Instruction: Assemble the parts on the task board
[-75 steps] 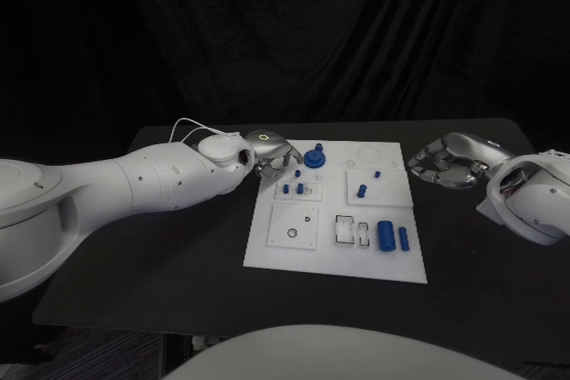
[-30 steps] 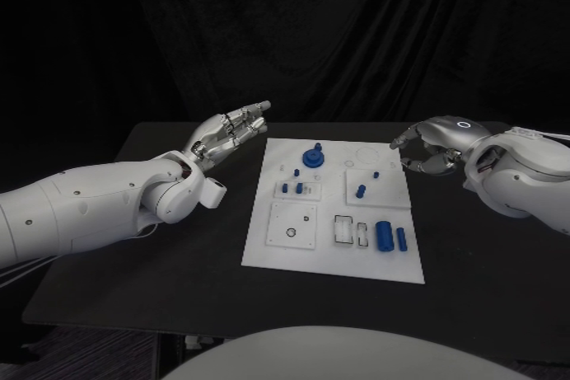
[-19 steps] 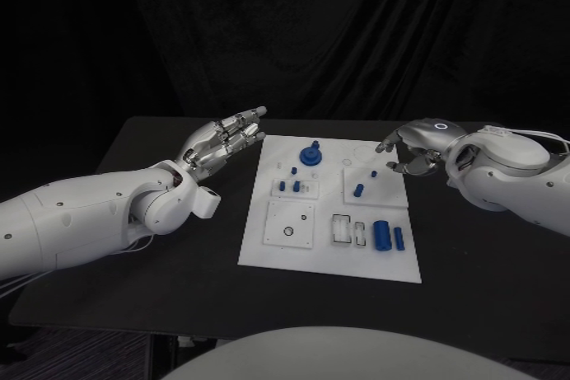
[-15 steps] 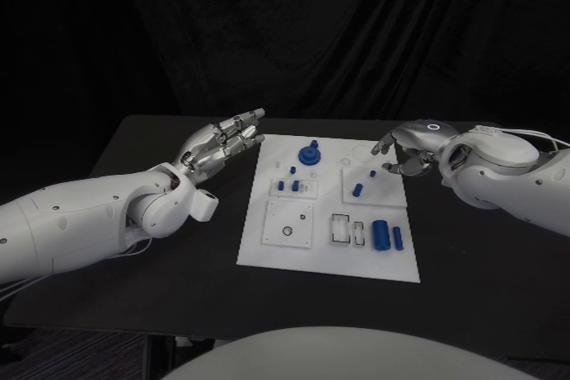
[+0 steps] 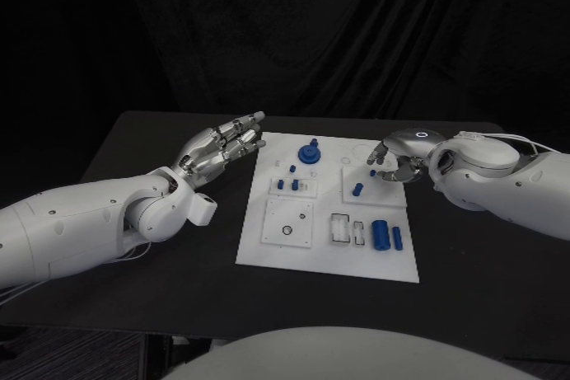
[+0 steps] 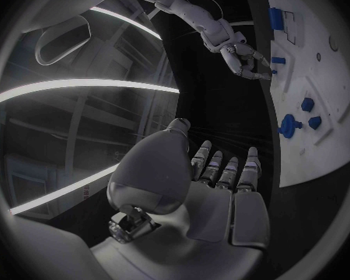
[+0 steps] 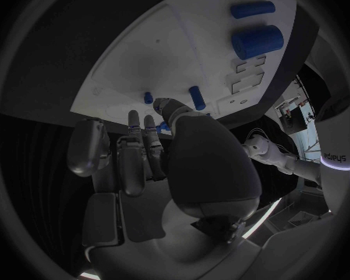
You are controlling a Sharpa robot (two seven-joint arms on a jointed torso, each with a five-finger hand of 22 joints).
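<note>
Head view: white task board (image 5: 268, 252) lying flat at the middle of the black table (image 5: 142, 297), long axis running from 12 to 6 o'clock. Blue parts spread across it: a knobbed round piece (image 5: 309, 155) near the 12 o'clock edge, a few small pegs (image 5: 285, 184) just below it, two short pegs (image 5: 360, 188) on the raised square toward 2 o'clock, a thick cylinder (image 5: 380, 234) and a thin rod (image 5: 397, 237) side by side toward 4 o'clock, close to the board's right edge.

Left hand (image 5: 221, 147) raised off the board's 10 o'clock corner, palm open, fingers straight and spread, holding nothing, clear of the board edge. Left wrist view confirms: fingers (image 6: 222, 171) extended over bare dark table, board edge (image 6: 299, 149) alongside but apart.

Right hand (image 5: 398, 156) poised over the board's 2 o'clock edge, fingers curled downward above the raised square; nothing visibly gripped. Right wrist view: fingertips (image 7: 147, 130) bent toward the small pegs (image 7: 197, 98), close over them; cannot tell whether touching. Thick cylinder (image 7: 256, 41) and rod (image 7: 252, 9) well apart from that hand.

Wide bare table from 7 to 10 o'clock of the board and along the 6 o'clock side; narrower bare strip at 3 to 5 o'clock, partly taken by the right arm (image 5: 511, 190).
</note>
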